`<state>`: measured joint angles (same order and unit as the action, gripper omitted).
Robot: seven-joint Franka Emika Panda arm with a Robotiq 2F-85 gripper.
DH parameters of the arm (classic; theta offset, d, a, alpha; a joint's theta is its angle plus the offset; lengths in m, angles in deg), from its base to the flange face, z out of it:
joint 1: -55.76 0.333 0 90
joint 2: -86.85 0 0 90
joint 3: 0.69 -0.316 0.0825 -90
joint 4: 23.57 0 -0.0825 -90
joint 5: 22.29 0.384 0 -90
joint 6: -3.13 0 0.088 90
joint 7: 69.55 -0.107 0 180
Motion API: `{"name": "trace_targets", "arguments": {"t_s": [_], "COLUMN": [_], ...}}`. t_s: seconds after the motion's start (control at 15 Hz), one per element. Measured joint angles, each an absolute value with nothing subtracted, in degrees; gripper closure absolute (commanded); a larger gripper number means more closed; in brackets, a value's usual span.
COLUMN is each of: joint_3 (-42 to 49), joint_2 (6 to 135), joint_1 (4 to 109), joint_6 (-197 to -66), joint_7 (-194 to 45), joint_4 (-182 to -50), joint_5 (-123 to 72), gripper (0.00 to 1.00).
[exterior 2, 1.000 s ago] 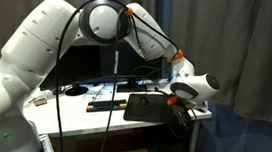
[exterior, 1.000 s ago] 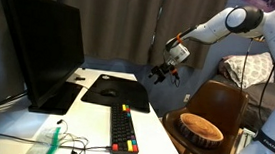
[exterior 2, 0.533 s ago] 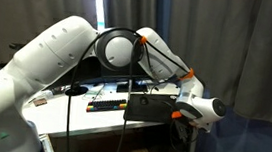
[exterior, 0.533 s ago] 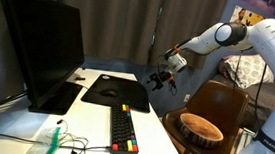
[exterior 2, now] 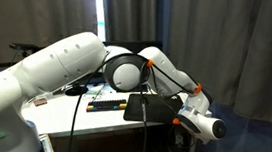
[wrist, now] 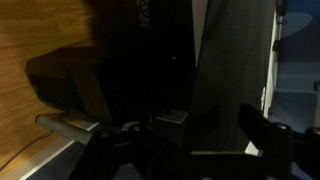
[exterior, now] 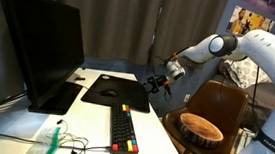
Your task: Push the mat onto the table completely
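Over the last second the end effector has sunk from higher up toward mid-frame in an exterior view. It now hangs just right of the mat (its fingers look spread apart in the dim wrist view). The mat has not shifted: it lies at centre frame on the white tabletop, its right edge at the rim, so the push seems lined up but not begun.

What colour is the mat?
The mat is black, shown best in an exterior view.
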<state>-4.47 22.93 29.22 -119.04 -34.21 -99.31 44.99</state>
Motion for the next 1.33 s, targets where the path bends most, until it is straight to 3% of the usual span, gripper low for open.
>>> {"name": "trace_targets", "arguments": {"t_s": [0.53,0.67,1.33], "joint_3": [-4.95,-4.95,-4.32], "joint_2": [17.67,17.26,16.37], "joint_1": [28.8,28.8,30.92], "joint_6": [-116.82,-116.1,-109.49], "joint_7": [-33.93,-33.6,-30.74], "joint_4": [-92.26,-91.18,-84.39], "joint_5": [54.9,56.0,55.08], "gripper": [0.96,1.0,0.99]}}
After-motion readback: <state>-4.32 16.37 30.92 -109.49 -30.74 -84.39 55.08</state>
